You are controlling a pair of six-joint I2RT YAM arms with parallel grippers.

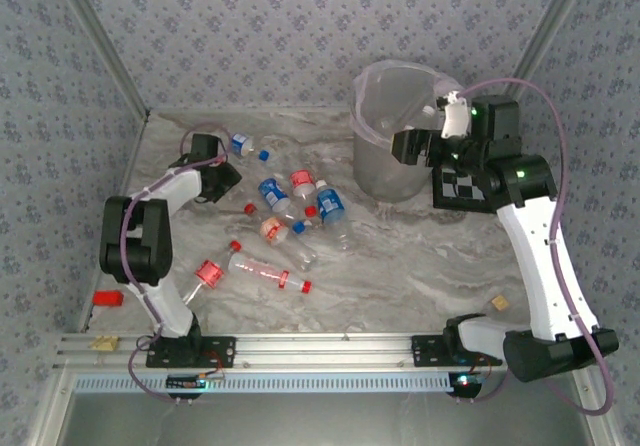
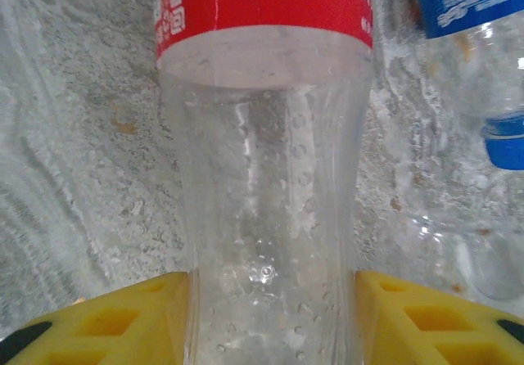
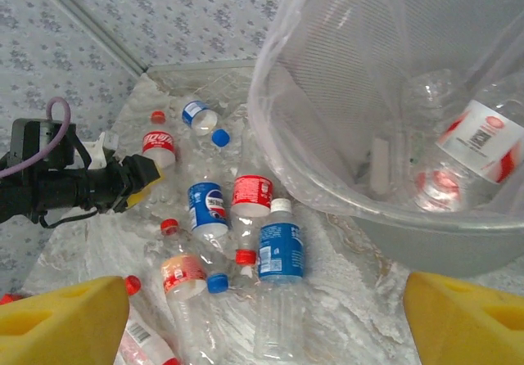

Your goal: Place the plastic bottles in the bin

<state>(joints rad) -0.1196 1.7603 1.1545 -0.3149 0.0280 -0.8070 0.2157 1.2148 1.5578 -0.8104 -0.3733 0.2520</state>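
My left gripper (image 2: pixel 273 299) is shut on a clear bottle with a red label (image 2: pixel 266 177), its yellow fingers (image 2: pixel 123 320) pressing both sides of the waist as it lies on the table. In the top view this gripper (image 1: pixel 224 176) is at the far left of the bottle cluster (image 1: pixel 290 211). The right gripper (image 3: pixel 266 316) stands open, holding nothing, high up beside the bin (image 3: pixel 327 78). One red-labelled bottle (image 3: pixel 475 148) lies inside the bin. Several bottles remain on the marble, among them a blue-labelled one with a white cap (image 3: pixel 280 250).
The bin (image 1: pixel 385 171) stands at the back right, with a checkerboard (image 1: pixel 460 188) flat beside it under the right arm. A small tan block (image 1: pixel 498 304) lies near the front right. A red object (image 1: pixel 107 299) sits just inside the table's left edge. Patterned walls close the back.
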